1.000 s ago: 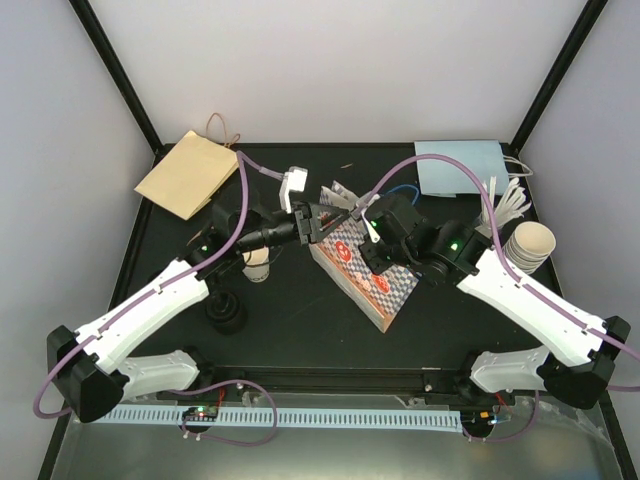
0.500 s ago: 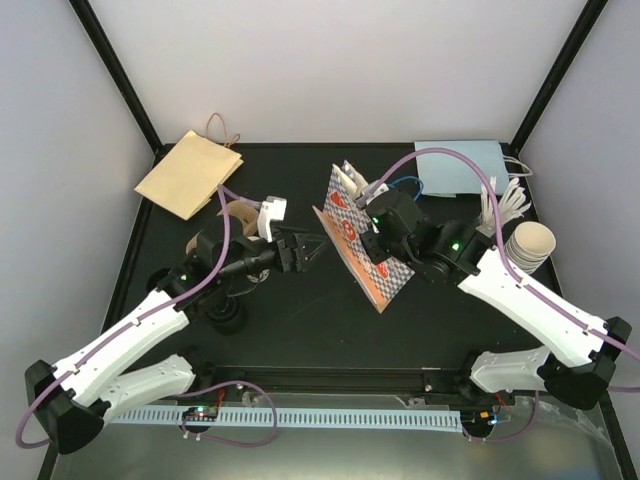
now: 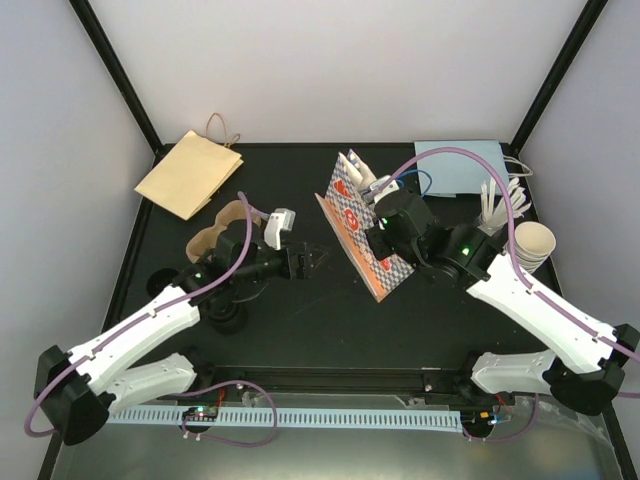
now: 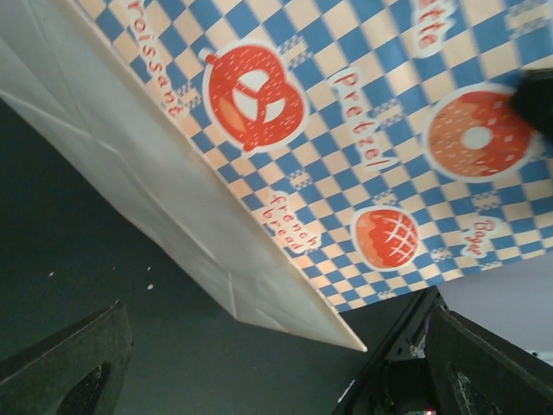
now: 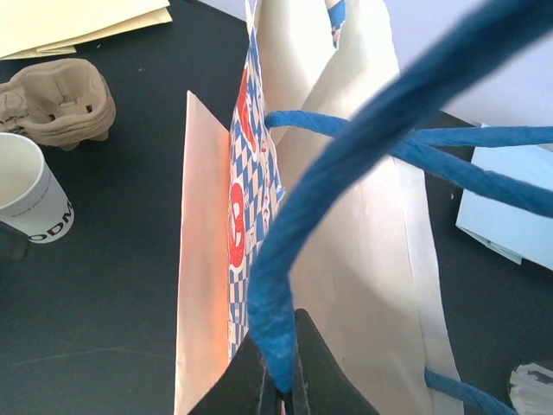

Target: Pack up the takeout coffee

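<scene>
The blue-checked paper bag (image 3: 358, 232) stands tilted at the table's middle, its blue rope handle (image 5: 346, 164) pinched in my shut right gripper (image 5: 287, 385), which hovers over the bag's mouth (image 3: 388, 212). My left gripper (image 3: 312, 258) is open, a short way left of the bag and touching nothing. In the left wrist view the bag's printed side (image 4: 346, 130) fills the picture above the spread fingertips (image 4: 69, 363). A white paper coffee cup (image 5: 30, 201) stands left of the bag. A brown cardboard cup carrier (image 3: 213, 230) lies behind it.
A brown paper bag (image 3: 190, 172) lies at the back left and a pale blue bag (image 3: 462, 165) at the back right. Stacked paper cups (image 3: 531, 245) and white utensils (image 3: 503, 205) stand at the right edge. A black round object (image 3: 226, 316) sits beside the left arm.
My left gripper has let go of the bag, opened wide and drawn back to the left. The right gripper has lifted the bag more upright and shifted it toward the back.
</scene>
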You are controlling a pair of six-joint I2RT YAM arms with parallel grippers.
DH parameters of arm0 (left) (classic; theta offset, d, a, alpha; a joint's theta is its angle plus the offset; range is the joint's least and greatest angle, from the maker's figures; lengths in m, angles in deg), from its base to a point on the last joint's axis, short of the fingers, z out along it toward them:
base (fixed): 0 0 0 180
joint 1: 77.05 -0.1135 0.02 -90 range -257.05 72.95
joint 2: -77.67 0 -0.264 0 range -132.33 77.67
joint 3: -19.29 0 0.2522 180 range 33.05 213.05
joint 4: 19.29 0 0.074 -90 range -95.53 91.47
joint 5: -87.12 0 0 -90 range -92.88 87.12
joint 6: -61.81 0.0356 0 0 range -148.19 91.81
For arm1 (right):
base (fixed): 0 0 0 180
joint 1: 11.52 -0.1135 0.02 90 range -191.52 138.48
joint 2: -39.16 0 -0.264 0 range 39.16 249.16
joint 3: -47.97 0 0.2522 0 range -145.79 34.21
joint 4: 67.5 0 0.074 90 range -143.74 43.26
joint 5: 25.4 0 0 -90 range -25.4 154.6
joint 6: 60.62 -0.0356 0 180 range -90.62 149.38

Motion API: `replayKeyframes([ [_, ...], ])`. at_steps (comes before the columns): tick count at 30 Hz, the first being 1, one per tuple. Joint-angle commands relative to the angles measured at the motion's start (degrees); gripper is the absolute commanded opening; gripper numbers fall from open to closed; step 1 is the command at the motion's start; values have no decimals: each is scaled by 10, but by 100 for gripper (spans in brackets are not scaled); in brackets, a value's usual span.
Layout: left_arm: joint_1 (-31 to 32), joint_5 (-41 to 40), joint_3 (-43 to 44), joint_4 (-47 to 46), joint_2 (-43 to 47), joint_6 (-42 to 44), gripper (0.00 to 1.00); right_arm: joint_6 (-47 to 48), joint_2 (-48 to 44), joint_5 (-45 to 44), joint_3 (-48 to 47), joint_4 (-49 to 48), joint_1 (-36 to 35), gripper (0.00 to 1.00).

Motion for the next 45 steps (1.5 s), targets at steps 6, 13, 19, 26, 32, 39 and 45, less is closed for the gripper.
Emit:
replayKeyframes([
  [6, 1, 51, 54, 0, -98, 30, 76, 5, -27, -7, 19, -41, 2, 1],
  [13, 1, 97, 109, -36, -173, 8, 50, 7, -28, 8, 24, -47, 2, 1],
  [19, 1, 60, 134, -20, -234, -4, 67, 7, -35, 8, 24, -47, 2, 1],
  [26, -1, 45, 146, 0, -296, -4, 65, 5, -47, 4, 27, -50, 1, 1],
  [32, -40, 62, 69, -73, -292, -49, 55, 0, -58, -15, 17, -40, 2, 1],
  [39, -65, 113, 7, -164, -316, -69, 43, -15, -65, -14, -28, -11, 2, 1],
  [45, -68, 135, -11, -204, -338, -75, 32, -21, -80, -1, -41, -13, 3, 1],
])
